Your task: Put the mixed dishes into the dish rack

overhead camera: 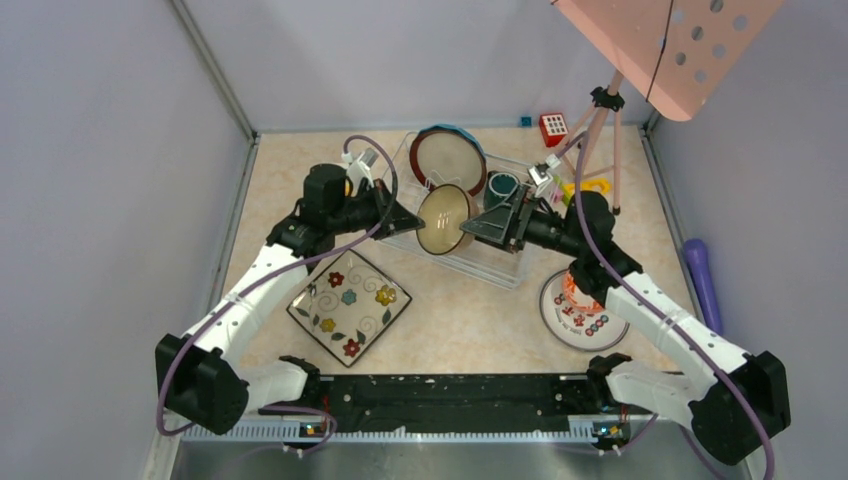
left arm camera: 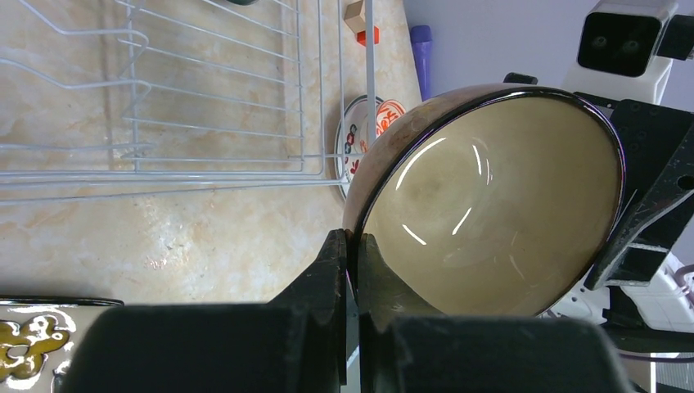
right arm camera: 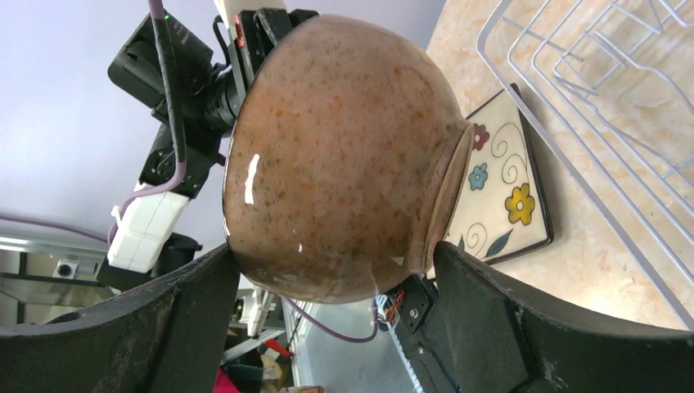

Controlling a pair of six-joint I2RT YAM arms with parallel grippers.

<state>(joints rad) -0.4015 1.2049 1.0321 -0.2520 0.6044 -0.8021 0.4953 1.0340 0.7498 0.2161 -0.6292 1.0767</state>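
Note:
The tan bowl (overhead camera: 445,220) hangs on its side between both arms, above the near edge of the white wire dish rack (overhead camera: 497,272). My left gripper (overhead camera: 415,222) is shut on the bowl's rim (left arm camera: 352,246), one finger inside and one outside. My right gripper (overhead camera: 470,228) is open, and its jaws straddle the bowl's outside (right arm camera: 335,155) from rim to foot. A brown-rimmed cream plate (overhead camera: 448,160) and a teal mug (overhead camera: 501,185) stand in the rack. The square floral plate (overhead camera: 350,305) lies near left and the white red-marked plate (overhead camera: 580,310) lies near right.
A pink perforated stand (overhead camera: 660,50) on a tripod rises at the back right. A purple cylinder (overhead camera: 702,280) lies by the right wall. Small toy blocks (overhead camera: 553,128) sit behind the rack. Grey walls close in both sides.

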